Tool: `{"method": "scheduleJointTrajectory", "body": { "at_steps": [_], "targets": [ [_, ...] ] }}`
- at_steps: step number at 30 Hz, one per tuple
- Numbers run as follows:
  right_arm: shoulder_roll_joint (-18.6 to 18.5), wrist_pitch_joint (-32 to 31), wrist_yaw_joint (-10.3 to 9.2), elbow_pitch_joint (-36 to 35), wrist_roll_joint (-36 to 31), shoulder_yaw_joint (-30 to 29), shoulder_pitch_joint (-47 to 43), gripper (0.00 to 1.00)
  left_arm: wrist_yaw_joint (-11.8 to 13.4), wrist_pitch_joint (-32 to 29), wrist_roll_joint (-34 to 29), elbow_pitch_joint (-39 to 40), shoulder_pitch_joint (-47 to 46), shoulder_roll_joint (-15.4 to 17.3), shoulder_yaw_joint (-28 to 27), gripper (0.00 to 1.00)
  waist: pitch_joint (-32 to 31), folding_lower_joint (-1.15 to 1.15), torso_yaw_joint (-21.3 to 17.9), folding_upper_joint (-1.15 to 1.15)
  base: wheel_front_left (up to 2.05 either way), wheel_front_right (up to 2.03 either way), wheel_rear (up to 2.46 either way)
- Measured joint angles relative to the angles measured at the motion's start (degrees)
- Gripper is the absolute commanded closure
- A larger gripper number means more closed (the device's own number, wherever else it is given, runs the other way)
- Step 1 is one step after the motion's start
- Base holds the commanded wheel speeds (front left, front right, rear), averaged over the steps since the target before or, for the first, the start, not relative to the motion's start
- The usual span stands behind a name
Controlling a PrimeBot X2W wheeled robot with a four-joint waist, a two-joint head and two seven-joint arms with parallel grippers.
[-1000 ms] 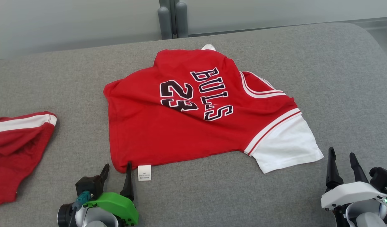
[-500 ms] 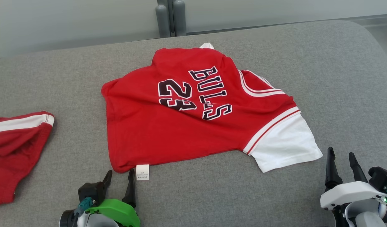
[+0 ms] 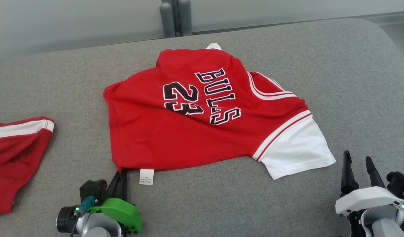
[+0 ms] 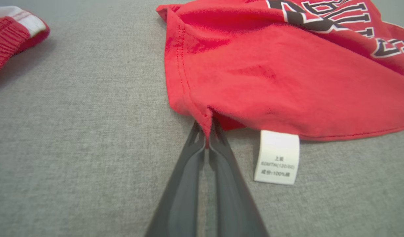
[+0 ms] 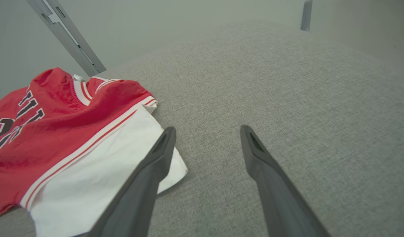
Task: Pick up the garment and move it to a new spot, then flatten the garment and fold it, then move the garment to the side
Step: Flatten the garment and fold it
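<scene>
Open a moment ago, the left gripper is now clamping a corner of the red garment just left of its care label, tugging it along the desk; well right of the label, the right gripper is idling open, empty.

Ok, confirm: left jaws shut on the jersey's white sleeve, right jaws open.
Not the sleeve: the left jaws are shut on the jersey at its red hem corner, beside the care label, as the left wrist view shows. The right jaws are open.
</scene>
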State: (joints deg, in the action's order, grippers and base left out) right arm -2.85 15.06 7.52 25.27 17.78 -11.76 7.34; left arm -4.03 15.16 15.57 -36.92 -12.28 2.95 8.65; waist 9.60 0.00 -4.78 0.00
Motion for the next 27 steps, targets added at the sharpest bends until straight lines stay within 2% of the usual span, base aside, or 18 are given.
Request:
{"method": "scheduleJointTrajectory", "body": {
  "at_steps": [8, 9, 11, 16, 19, 27],
  "targets": [
    [0.0, 0.0, 0.00, 1.0, 2.0, 0.2, -0.8, 0.00, 0.9, 0.0, -9.3, 2.8, 0.1, 5.9, 0.6, 1.00, -2.6, 0.00, 1.3, 0.00, 0.00, 0.00, 0.00],
    [0.0, 0.0, 0.00, 1.1, 2.3, 0.4, -0.8, 0.00, 1.0, 0.0, -9.8, 2.7, 0.3, 6.6, 0.6, 0.83, -3.0, 0.00, 1.5, 0.00, 0.00, 0.00, 0.00],
    [0.0, 0.0, 0.00, 1.3, 2.6, 0.8, -0.9, 0.00, 1.4, 0.0, -11.3, 1.3, 0.8, 7.8, 0.9, 0.00, -3.6, 0.00, 1.8, 0.00, 0.00, 0.00, 0.00],
    [0.0, 0.0, 0.00, 1.9, 3.0, 1.3, -1.4, 0.00, 3.6, 0.0, -11.8, -4.3, 2.9, 9.3, 0.2, 0.00, -5.4, 0.00, 2.2, 0.00, 0.00, 0.00, 0.00],
    [0.0, 0.0, 0.00, 1.7, 2.7, 1.1, -2.2, 0.00, 4.9, 0.0, -10.1, -5.4, 5.0, 8.9, -2.3, 0.00, -7.0, 0.00, 2.2, 0.00, 0.00, 0.00, 0.00],
    [0.0, 0.0, 0.00, -3.0, -0.6, 3.5, -2.6, 0.00, 5.6, 0.0, -7.1, 3.5, 8.1, 4.0, -6.5, 0.00, -9.3, 0.00, 2.8, 0.00, 0.00, 0.00, 0.00]
  ]
}}
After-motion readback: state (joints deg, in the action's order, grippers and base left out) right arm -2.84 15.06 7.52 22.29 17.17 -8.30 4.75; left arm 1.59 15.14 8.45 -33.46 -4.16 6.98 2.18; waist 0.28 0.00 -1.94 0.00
